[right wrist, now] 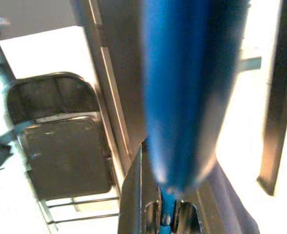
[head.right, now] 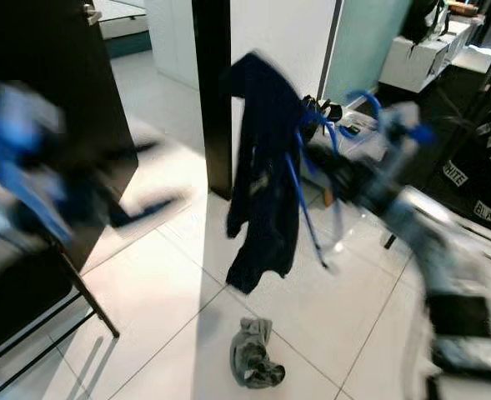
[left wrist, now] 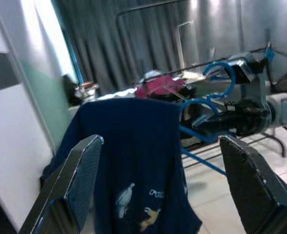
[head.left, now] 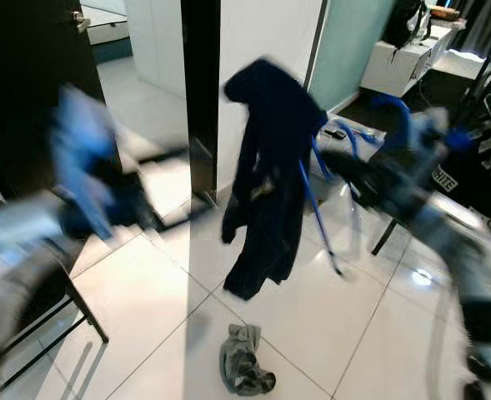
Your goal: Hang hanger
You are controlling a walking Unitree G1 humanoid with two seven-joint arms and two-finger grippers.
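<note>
1. Blue plastic is what catches the eye: the hanger [head.left: 320, 208] is pinched in the right end effector [left wrist: 216, 122], whose fingers are closed tight on the blue bar, which the right wrist view shows running up out of the grip
2. Dark navy cloth, a T-shirt [head.left: 266, 175], drapes from the hanger and dangles just off the tip of that end effector, its hem well above the white tiled floor [head.left: 145, 292]
3. Across from it the left end effector [left wrist: 158, 185] is held up with its two black fingers [left wrist: 77, 180] spread wide and empty, the T-shirt framed between them but not touched
4. Below the hanging garment a crumpled grey rag [head.left: 243, 362] lies on the tiles, and a black folding chair [right wrist: 60, 141] stands beside the left arm
5. Handling, as I judge it: the hanger is light and stiff but smooth enough to twist in a pinch, while the T-shirt is soft, swings freely and pulls to one side; the firm place to hold is the bar close under the hook [left wrist: 219, 73], leaving the hook free for a rail
</note>
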